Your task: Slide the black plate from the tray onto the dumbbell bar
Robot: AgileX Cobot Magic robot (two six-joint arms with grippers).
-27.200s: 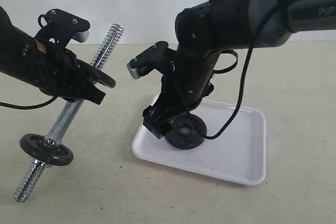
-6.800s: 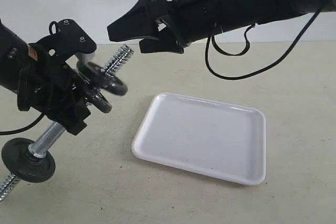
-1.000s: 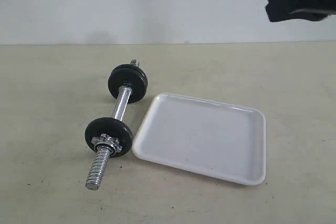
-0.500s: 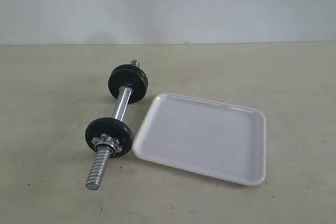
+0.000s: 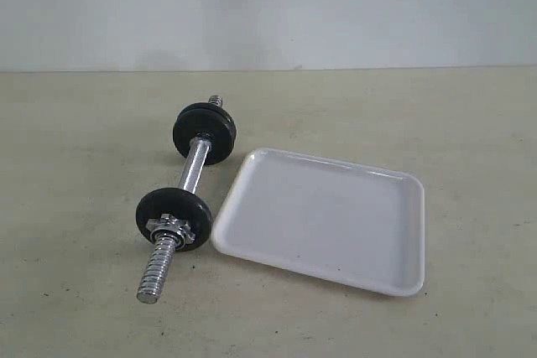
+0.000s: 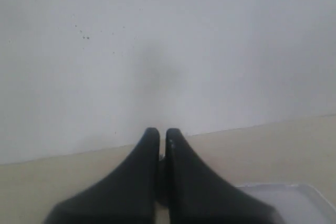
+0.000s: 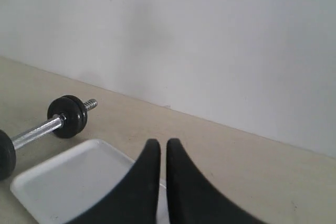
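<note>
The dumbbell bar (image 5: pixel 195 167) lies on the table left of the tray (image 5: pixel 327 215), which holds nothing. At the bar's far end the black plate (image 5: pixel 205 132) sits on the thread against another black disc. A single black disc (image 5: pixel 174 218) with a silver nut sits near the front end. The right wrist view shows the bar (image 7: pixel 37 129), its far discs (image 7: pixel 67 116) and the tray (image 7: pixel 63 182) below my shut right gripper (image 7: pixel 162 145). My left gripper (image 6: pixel 163 135) is shut, empty, facing the wall, with a tray corner (image 6: pixel 294 203) beside it. Neither gripper appears in the exterior view.
A plain white wall (image 5: pixel 268 6) rises behind the beige table (image 5: pixel 470 123). The bar's threaded front end (image 5: pixel 155 274) points toward the table's front.
The dark arm that was at the upper right earlier has left the exterior view. The dumbbell bar and the tray have not moved.
</note>
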